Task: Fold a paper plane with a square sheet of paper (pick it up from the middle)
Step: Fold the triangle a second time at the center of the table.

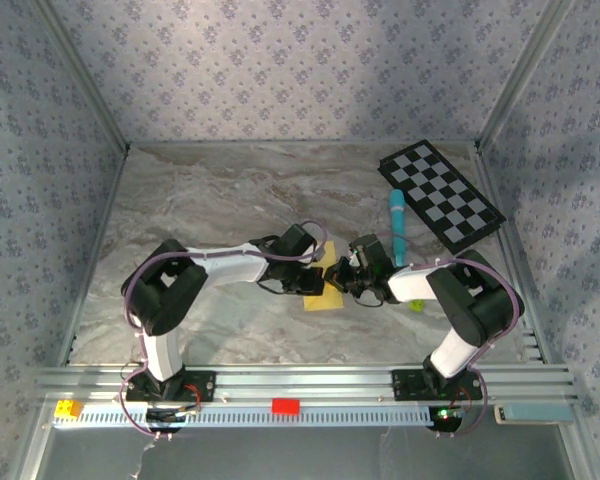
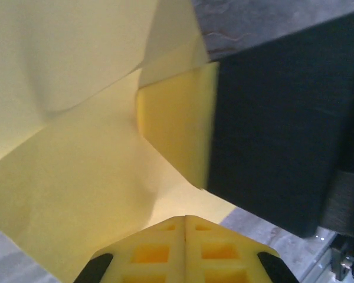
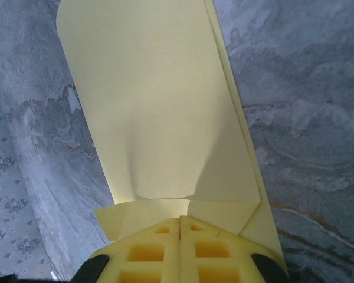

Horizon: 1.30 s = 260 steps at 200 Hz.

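**A:** Start at the left tool (image 2: 184,223). How does it stand?

**B:** In the left wrist view its two yellow fingers are pressed together, seam to seam. The square sheet of paper (image 2: 88,177) spreads out from their tips, creased and partly lifted. Whether a fold is caught between them, I cannot tell.

**A:** And the right tool (image 3: 180,223)?

**B:** Pressed together too, pinching the sheet (image 3: 159,106). A small folded flap sits at its tips, and the rest stands away over the marbled desk (image 3: 307,118).

**A:** What does the left wrist view add to that?

**B:** The right tool's black body, with one yellow finger (image 2: 177,118) laid flat against a fold of the sheet.

**A:** And from above?

**B:** The left tool (image 1: 313,282) and the right tool (image 1: 342,281) meet almost tip to tip at mid desk, with the sheet (image 1: 323,299) between and beneath them. Farther out, a checkered board (image 1: 442,195) lies in the far right corner, with a light-blue marker (image 1: 396,222) near its left edge. A tiny yellow-green ball (image 1: 417,304) sits by the right arm. On the near rail are a red block (image 1: 285,405) and a yellow block (image 1: 68,409)
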Motion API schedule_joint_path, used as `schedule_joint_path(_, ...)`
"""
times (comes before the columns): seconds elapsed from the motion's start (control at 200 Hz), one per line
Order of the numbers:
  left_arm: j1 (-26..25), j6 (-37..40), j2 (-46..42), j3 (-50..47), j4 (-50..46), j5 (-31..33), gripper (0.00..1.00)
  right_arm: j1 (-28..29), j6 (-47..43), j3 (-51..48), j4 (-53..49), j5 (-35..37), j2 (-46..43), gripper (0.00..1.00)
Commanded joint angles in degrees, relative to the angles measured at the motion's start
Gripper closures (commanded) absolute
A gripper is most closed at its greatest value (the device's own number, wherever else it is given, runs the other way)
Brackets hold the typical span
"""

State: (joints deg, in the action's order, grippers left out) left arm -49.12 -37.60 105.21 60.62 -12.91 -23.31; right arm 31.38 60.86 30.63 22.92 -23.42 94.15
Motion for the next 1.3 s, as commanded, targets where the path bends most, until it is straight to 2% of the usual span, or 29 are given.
schedule_joint_path(0.0, 0.3, 0.5, 1.1, 0.6, -3.9, 2.2, 0.98, -0.4, 0.0, -2.3, -7.0, 3.7, 1.6, 1.00)
schedule_joint_path(0.16, 0.4, -0.3, 0.8, -4.0, -5.8, 4.4, 0.99, -0.8, -0.3, -2.5, -7.1, 3.6, 1.2, 1.00)
schedule_joint_path(0.335, 0.4, -2.5, -0.6, -8.2, -3.1, 3.2, 1.00, -0.9, -1.0, -2.0, -6.3, 2.5, 0.3, 1.00)
schedule_joint_path(0.645, 0.4, -2.1, -0.9, -8.4, -1.9, 2.8, 1.00, 0.4, -6.6, -0.1, -5.9, -0.3, -5.5, 1.00)
schedule_joint_path(0.91, 0.5, -2.2, -0.6, -8.4, -1.9, 3.0, 1.00, 3.5, -5.5, 0.9, -2.5, -1.0, 0.3, 1.00)
schedule_joint_path(1.005, 0.6, -2.0, -0.6, -8.4, -2.3, 3.2, 1.00, 1.3, -4.0, -1.4, -1.9, 1.1, 0.9, 1.00)
schedule_joint_path(1.294, 0.7, -1.9, -0.5, -8.7, -2.4, 3.4, 1.00, -7.7, -3.5, -3.8, 1.2, -1.1, 0.0, 1.00)
